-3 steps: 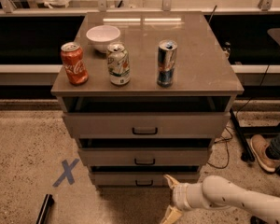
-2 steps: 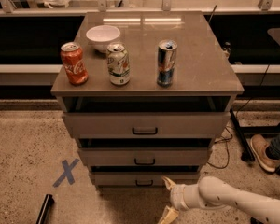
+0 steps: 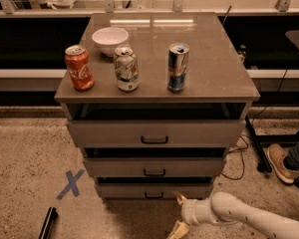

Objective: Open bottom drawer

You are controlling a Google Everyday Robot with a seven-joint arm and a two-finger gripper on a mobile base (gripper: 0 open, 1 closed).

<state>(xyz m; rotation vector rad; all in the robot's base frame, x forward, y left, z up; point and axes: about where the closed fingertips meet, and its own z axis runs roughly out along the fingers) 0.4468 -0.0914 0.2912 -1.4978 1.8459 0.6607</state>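
Note:
The bottom drawer [image 3: 154,189] is the lowest of three grey-taupe fronts on the cabinet, with a small black bar handle [image 3: 154,195]. Its front stands slightly out, like the two above it. My gripper [image 3: 180,213] comes in from the lower right on a white arm, low above the floor. It is just right of and below the handle, a short way in front of the drawer front. Its two pale fingers are spread apart, one up [image 3: 180,198] and one down, and hold nothing.
On the cabinet top [image 3: 214,78] stand a white bowl [image 3: 110,38], a red cola can [image 3: 79,67], a pale green can [image 3: 125,68] and a blue-silver can [image 3: 178,67]. A blue X [image 3: 70,183] marks the floor at left. A person's shoe [image 3: 279,163] and cables lie at right.
My gripper and arm have moved down, lower than the bottom drawer's handle. The drawers and cans have not moved.

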